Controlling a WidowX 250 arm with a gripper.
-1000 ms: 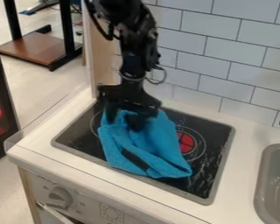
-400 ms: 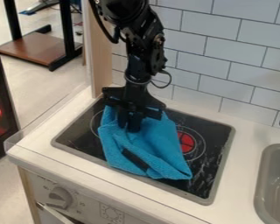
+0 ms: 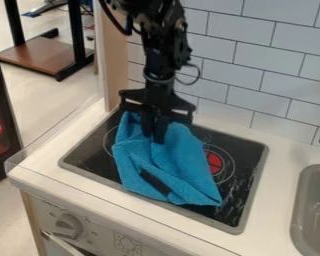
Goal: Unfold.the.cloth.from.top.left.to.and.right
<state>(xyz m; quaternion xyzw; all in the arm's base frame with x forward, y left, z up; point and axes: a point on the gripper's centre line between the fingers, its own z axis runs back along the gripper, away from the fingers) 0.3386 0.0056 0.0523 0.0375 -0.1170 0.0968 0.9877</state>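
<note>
Gripper point(image 3: 154, 139) and top of blue cloth point(image 3: 179, 170) shift toward the tiled wall point(image 3: 256, 62)

Since the earlier frames, the gripper has moved up and a little to the right in the view, its fingers have come closer together, and the cloth's top edge has drawn up with it. The cloth's lower right corner has slid slightly to the right, while most of its lower part keeps its place.

The tiled wall rises behind a white counter point(image 3: 276, 195), with a wooden panel point(image 3: 114, 75) upright at the wall's left end. The black arm point(image 3: 167, 50) comes in from the top edge and hangs down over the back of the black cooktop point(image 3: 244, 167), which is set into the counter. A grey sink point(image 3: 313, 172) lies to the right, apart from the cooktop.

The cloth lies bunched on the cooktop, across its middle and left, narrower at the back and spreading toward the front. Its lower right corner points toward the front edge, and folds run down its face. A narrow dark patch point(image 3: 154, 182) shows in its lower left part.

The gripper points down at the cloth's upper part, its fingers nearly together and clamped on the fabric. Most of the cloth lies in front of it, reaching farther to the right than to the left. A red burner point(image 3: 214, 163) shows just beside the cloth's right edge. A knob point(image 3: 68, 226) sits on the front panel below the counter.
</note>
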